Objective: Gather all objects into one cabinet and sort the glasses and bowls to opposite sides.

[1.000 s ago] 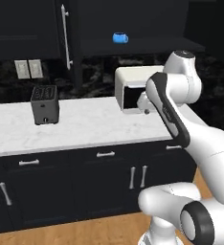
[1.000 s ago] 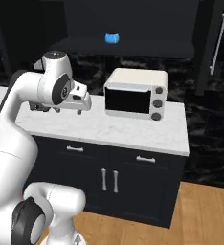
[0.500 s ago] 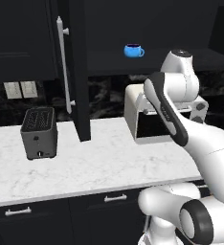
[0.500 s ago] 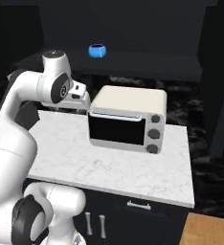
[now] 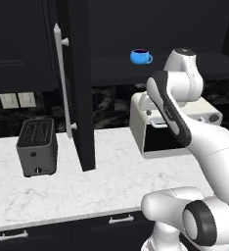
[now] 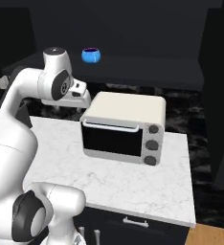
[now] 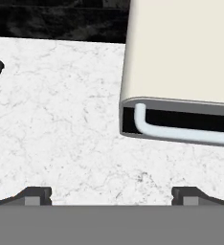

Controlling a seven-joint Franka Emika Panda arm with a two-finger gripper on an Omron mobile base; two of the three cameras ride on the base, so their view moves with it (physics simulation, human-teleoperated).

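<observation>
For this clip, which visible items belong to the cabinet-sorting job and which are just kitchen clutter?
Job:
- blue mug on the cabinet shelf
- open cabinet door with its silver bar handle
- hand, open and empty above the counter

Clutter:
- toaster oven
- toaster
- marble counter
- wall outlets

The white marble bench [image 5: 111,186] carried a dark toaster [image 5: 35,146] and a cream toaster oven [image 6: 123,127], well apart. One blue mug [image 5: 141,56] stood upright on the dark cabinet shelf [image 5: 116,68] above.
</observation>
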